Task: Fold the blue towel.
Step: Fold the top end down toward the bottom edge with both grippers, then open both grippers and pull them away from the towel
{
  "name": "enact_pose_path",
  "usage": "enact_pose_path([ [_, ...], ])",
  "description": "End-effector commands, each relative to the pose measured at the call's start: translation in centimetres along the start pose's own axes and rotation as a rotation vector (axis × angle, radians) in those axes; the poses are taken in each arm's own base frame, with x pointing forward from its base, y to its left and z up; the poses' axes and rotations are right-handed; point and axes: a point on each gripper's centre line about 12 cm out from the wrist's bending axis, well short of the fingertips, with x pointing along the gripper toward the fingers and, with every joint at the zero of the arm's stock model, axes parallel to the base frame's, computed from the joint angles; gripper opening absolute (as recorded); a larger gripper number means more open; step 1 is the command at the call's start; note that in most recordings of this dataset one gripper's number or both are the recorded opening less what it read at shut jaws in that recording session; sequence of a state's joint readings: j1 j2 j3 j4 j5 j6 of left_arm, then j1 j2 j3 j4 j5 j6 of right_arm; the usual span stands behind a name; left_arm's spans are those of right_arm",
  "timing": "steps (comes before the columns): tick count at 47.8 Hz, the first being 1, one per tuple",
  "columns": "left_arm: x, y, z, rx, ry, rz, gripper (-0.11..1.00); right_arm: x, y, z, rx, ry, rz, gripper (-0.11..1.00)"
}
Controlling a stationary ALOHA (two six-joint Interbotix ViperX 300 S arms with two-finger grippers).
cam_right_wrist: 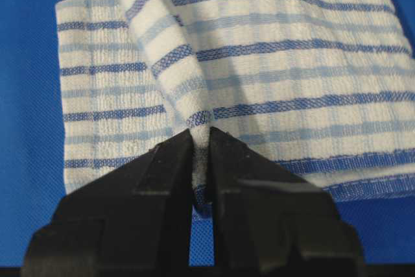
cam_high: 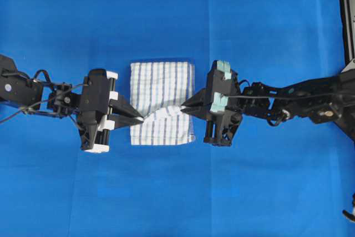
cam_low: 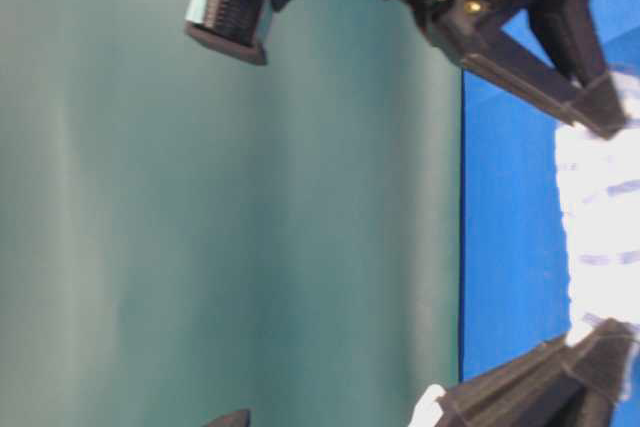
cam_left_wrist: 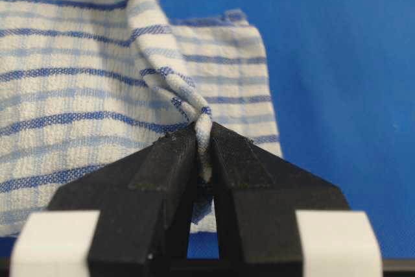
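Now | left gripper (cam_high: 140, 119) and right gripper (cam_high: 186, 107) jaws clenched on blue-striped white towel (cam_high: 161, 84) edge | lifted taut between them for folding over

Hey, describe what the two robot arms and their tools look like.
Both arms are black with loose black cables. The left tool has white blocks on its housing; the right tool carries pale teal tape patches. Each ends in tapering black fingers.
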State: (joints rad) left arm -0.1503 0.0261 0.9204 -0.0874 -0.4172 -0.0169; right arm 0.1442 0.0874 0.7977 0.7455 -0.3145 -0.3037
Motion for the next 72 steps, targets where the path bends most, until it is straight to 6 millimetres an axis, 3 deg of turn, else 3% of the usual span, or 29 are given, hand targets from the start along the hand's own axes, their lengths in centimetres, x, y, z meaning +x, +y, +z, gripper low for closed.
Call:
enact_pose_path([
  [1,0.3,-0.8,0.4,0.011,-0.026,-0.021,0.04,0.1,0.3,0.4,0.016,-0.021,-0.002,-0.02],
  [15,1.6,-1.9,-0.2,-0.03,-0.02,-0.041,0.07,0.7,1.3,-0.4,0.038,0.008,0.003,-0.01],
  [19,1.5,-2.0,-0.4,-0.042,-0.015,-0.045,0.26,0.9,1.4,-0.5,0.048,0.011,0.001,0.04],
  [23,1.4,-2.1,-0.7,-0.045,-0.005,-0.047,0.51,0.9,1.3,-0.5,0.055,0.014,0.0,0.18],
  [27,1.2,-2.1,-1.0,-0.035,0.008,-0.047,0.77,0.9,1.3,-0.5,0.062,0.015,-0.003,0.41],
  [30,0.9,-1.9,-1.3,-0.027,0.02,-0.044,0.88,0.8,1.3,-0.4,0.065,0.011,-0.002,0.6],
  [35,0.0,-1.6,-1.3,-0.029,0.036,-0.036,0.84,0.2,1.8,0.2,0.048,-0.006,0.015,0.89],
  [38,-0.7,-1.4,-1.0,-0.03,0.038,-0.034,0.81,-0.6,2.0,0.9,0.047,-0.03,0.03,0.96],
  [43,-2.4,-1.4,0.2,-0.02,0.021,-0.04,0.81,-2.3,2.2,2.1,0.035,-0.072,0.056,0.91],
  [54,-6.9,-1.4,2.5,0.024,-0.05,-0.055,0.8,-6.8,2.1,4.5,-0.026,-0.183,0.102,0.92],
  [62,-9.9,-1.3,3.3,0.04,-0.128,-0.063,0.8,-9.2,1.4,4.7,-0.075,-0.23,0.11,0.92],
  [72,-14.0,-0.5,2.9,0.036,-0.233,-0.055,0.79,-12.2,0.0,3.9,-0.094,-0.281,0.112,0.92],
])
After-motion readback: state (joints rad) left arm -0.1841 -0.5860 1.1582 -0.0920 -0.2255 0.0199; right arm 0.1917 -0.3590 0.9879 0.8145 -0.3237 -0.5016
